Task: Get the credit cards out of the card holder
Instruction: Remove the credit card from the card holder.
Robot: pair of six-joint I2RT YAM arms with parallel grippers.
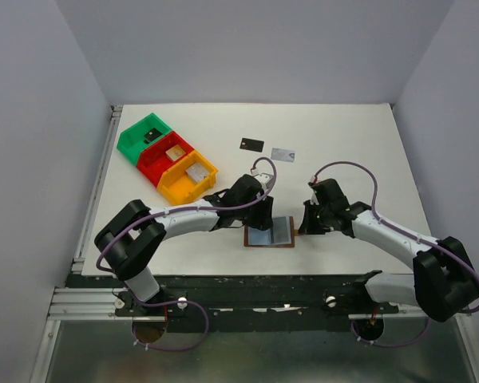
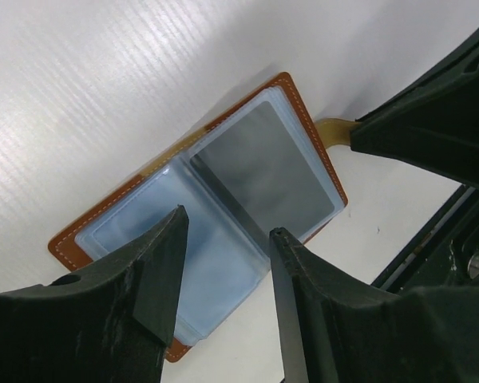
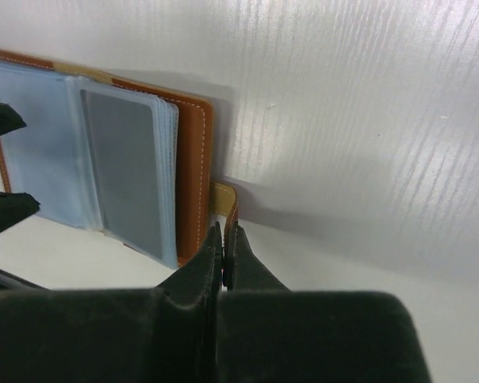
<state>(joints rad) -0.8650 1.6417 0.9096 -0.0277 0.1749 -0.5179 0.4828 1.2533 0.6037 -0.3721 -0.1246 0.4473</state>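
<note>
The left arm (image 1: 184,217) and the right arm (image 1: 391,231) are white tubes with big black round joints. A thin purple cable (image 1: 345,163) loops along each one. The left gripper (image 2: 227,227) and the right gripper (image 3: 225,239) have thick black fingers (image 2: 144,279), dull and a bit scuffed. One small silver screw (image 2: 477,263) shows.

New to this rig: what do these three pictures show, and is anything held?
Two robot arms with two-finger grippers. One picture looks down from above; the others come from cameras on each wrist. On the white table lies an open brown leather card holder with blue-grey pockets, one showing a dark card. Farther off lie a black card, a silvery card and green, red and yellow plastic bins. The right gripper is shut on the holder's tan closing tab; the left gripper hovers open over the pockets.
</note>
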